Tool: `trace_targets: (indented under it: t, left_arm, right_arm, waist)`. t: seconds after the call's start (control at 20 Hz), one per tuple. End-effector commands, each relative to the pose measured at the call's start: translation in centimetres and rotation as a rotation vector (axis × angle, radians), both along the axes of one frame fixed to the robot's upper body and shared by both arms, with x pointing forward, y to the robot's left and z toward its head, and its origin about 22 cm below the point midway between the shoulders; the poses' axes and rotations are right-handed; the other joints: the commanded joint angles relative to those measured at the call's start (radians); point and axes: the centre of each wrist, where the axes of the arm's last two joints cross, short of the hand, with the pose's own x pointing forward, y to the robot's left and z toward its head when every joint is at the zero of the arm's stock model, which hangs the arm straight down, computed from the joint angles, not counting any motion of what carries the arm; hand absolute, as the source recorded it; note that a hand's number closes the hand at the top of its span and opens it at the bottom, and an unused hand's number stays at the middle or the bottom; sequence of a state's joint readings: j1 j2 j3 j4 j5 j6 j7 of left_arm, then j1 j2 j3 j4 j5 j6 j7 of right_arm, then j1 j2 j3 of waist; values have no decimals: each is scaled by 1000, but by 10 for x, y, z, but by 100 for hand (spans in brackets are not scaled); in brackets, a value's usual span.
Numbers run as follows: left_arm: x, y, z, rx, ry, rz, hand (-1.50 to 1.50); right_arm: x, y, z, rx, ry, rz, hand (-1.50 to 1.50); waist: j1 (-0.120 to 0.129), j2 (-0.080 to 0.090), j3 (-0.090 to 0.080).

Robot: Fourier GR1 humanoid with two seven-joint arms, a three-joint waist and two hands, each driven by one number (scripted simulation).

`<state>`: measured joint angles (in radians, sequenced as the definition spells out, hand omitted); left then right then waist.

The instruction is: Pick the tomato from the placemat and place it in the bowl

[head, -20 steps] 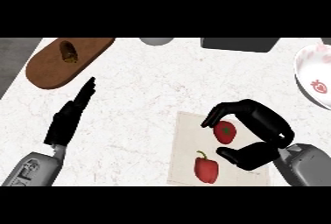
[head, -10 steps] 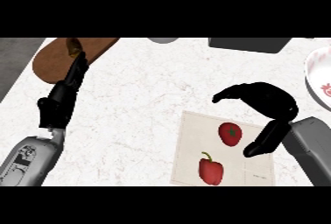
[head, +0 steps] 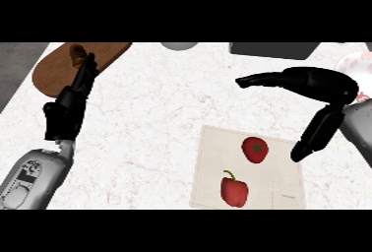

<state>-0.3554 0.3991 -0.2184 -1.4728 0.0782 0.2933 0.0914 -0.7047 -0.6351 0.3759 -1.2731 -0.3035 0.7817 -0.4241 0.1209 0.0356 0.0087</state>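
1 tomato [head: 255, 149] is being left on the placemat [head: 214, 162]; the right hand [head: 320, 93] is being held wide, empty, above it.

Bare counter [head: 160, 123] separates tomato [head: 255, 149] from bowl [head: 356, 66]

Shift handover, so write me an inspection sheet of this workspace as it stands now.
Surface: white marbled counter, a beige placemat at lower right.
Job's things: tomato lies on the placemat, not held; bowl is partly cut off at the right edge.
Clutter: red pepper on the placemat below the tomato; brown board at upper left with a small brown item on it.
Hands: right hand is open above the placemat, clear of the tomato; left hand is open, fingers straight, over the board's edge.
Cables: nothing seen.
Surroundings: a grey round item and a dark box at the far edge.
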Motion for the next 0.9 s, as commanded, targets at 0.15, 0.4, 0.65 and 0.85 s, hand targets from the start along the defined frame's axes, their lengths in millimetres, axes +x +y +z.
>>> trace_targets:
  t: [0.15,0.4,0.65,0.85]
  left_arm:
    - [0,4,2,6,7,9,0]
    - [3,5,6,4,5,43,0]
    - [-6,3,4,1,9,47,0]
    - [-11,14,8,8,11,63,0]
  right_arm:
    - [5,31,24,-219,-155,262,-150]
    - [-3,45,12,-306,-196,391,-150]
    - [-16,61,-25,-397,-256,496,-150]
    - [-10,57,-42,-468,-339,522,-150]
  waist:
    - [-2,-1,-3]
    - [-27,-6,-4]
    - [-38,-15,-5]
    - [-49,-20,-6]
